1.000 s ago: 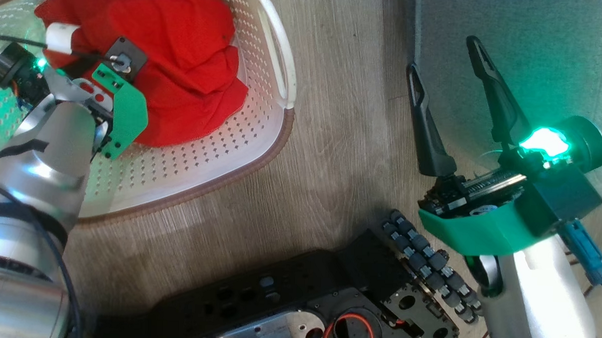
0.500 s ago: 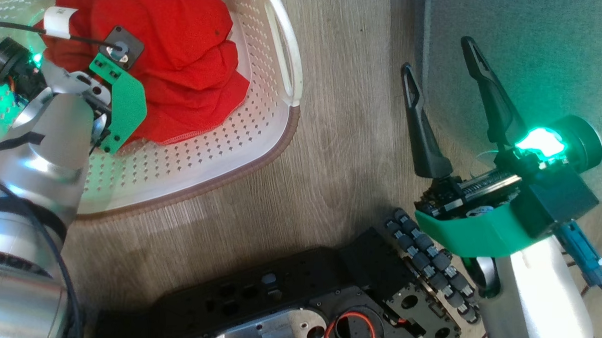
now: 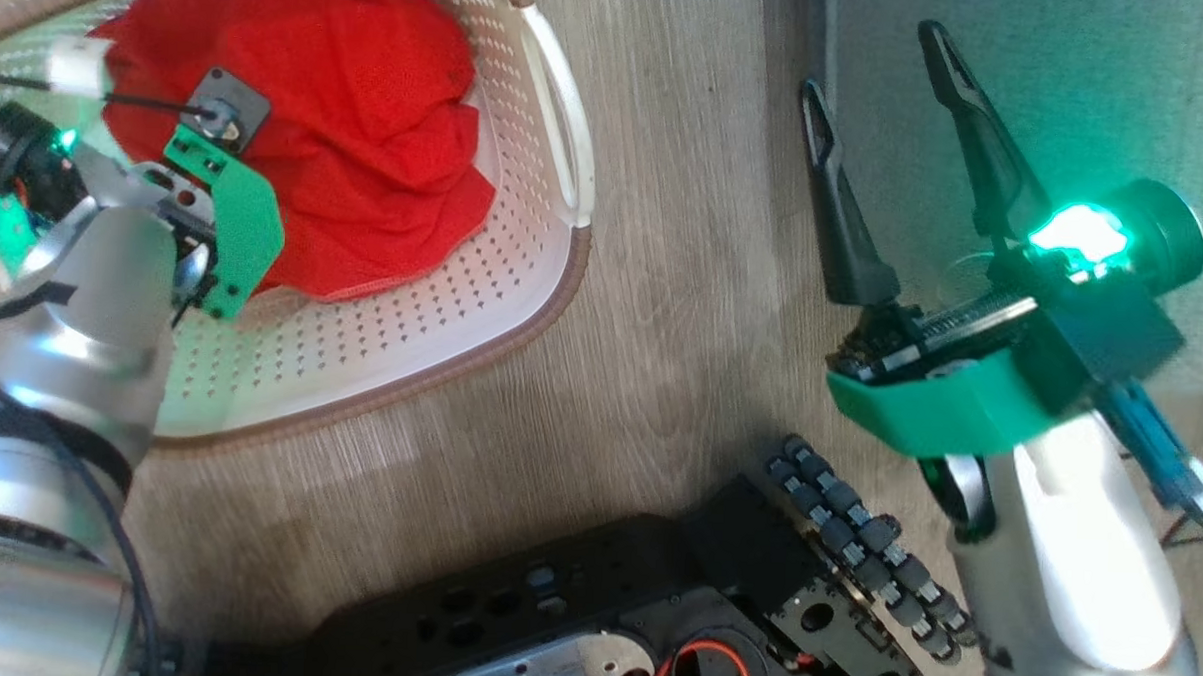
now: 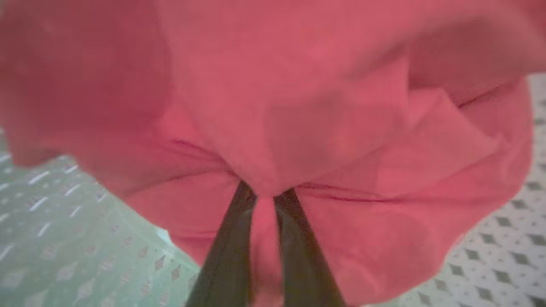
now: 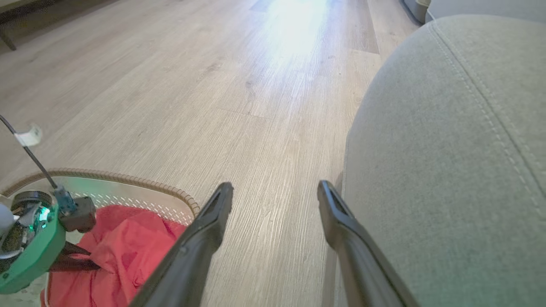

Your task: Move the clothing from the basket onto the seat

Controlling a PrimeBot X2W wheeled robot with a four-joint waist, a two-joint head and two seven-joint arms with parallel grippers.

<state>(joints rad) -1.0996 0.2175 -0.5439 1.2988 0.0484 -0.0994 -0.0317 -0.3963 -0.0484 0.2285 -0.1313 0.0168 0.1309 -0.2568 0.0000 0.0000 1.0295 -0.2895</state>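
Note:
The clothing is a heap of bright red fabric lying in the cream perforated basket at the upper left of the head view. My left gripper is down in the heap and shut, with a fold of the red clothing pinched between its dark fingers. In the head view its green wrist bracket hides those fingers. My right gripper stands open and holds nothing, above the floor at the edge of the grey-green seat. In the right wrist view the seat lies just right of that gripper.
Wood plank floor separates the basket and the seat. My black base with its roller wheel lies along the bottom of the head view. The basket's white handle faces the seat. A thin cable with a white tag runs to my left wrist.
My left gripper has shut on the red clothing, and the fabric has bunched and shifted around it. The right gripper stays open in much the same place.

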